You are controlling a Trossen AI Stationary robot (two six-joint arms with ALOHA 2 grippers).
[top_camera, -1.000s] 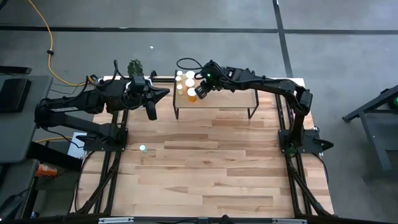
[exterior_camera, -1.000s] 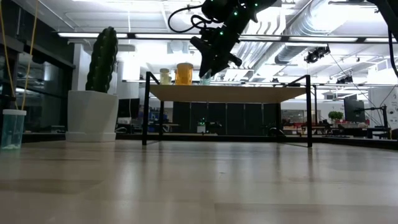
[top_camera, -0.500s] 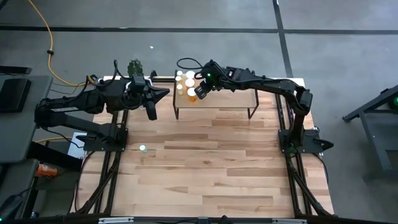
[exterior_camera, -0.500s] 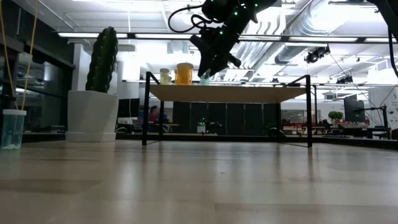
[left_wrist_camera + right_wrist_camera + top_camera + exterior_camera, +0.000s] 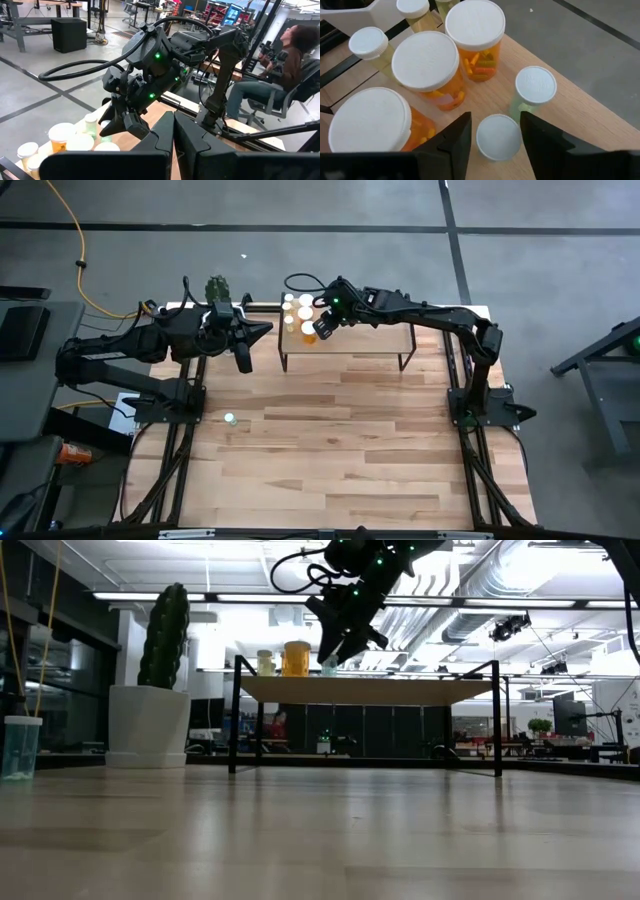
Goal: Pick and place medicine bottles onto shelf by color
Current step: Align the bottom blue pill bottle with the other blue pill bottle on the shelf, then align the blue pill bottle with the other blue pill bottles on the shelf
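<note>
Overhead, light-wood slatted bench (image 5: 340, 440) carries small raised light-wood shelf on black legs (image 5: 370, 345). Right hand (image 5: 495, 131) over shelf's bottle-crowded end, fingers spread either side of small white-capped bottle (image 5: 497, 136), apparently not gripping. Left hand (image 5: 245, 361) pressed together, hovering beside shelf.

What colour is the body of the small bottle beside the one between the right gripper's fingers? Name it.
Pale green body, white cap; the right wrist view shows it best.
</note>
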